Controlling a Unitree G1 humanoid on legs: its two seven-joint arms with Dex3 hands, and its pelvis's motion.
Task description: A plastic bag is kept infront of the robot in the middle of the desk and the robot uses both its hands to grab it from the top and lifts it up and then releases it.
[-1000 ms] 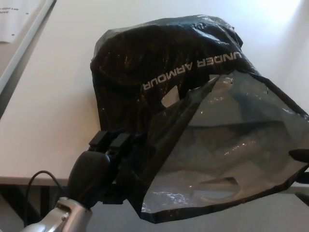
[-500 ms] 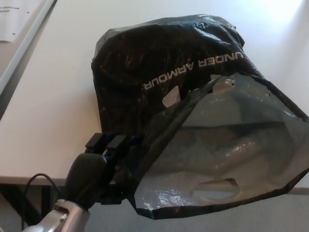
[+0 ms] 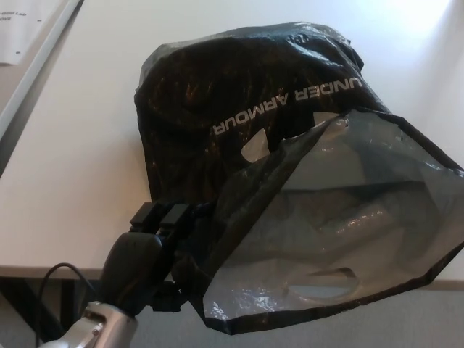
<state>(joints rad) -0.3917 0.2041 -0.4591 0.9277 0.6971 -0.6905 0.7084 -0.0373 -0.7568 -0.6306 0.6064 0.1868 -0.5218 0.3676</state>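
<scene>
The broad, pale off-white desk top (image 3: 94,130) fills most of the head view, matte and evenly lit, brightening towards a washed-out patch at the upper right; its near edge runs across the lower part of the picture, with grey floor (image 3: 362,326) showing below it; along the upper left a light grey strip (image 3: 40,65) runs diagonally beside the desk, and a white sheet of paper with small print (image 3: 14,29) lies beyond it in the corner.

The crumpled black plastic bag printed with white lettering (image 3: 239,109) sits about mid-desk, bulging upward, its far part over the surface; its glossy, semi-transparent mouth panel (image 3: 341,217) spreads out towards the camera at the lower right, past the desk's near edge, with a cut-out handle slot visible near its lower rim.

The left hand (image 3: 156,243), black with thick fingers on a silver wrist, comes in from the lower left and is pinched onto the bag's near left edge, the film bunched against its fingers; a thin black cable (image 3: 61,272) loops just beside the forearm; the right hand does not show.
</scene>
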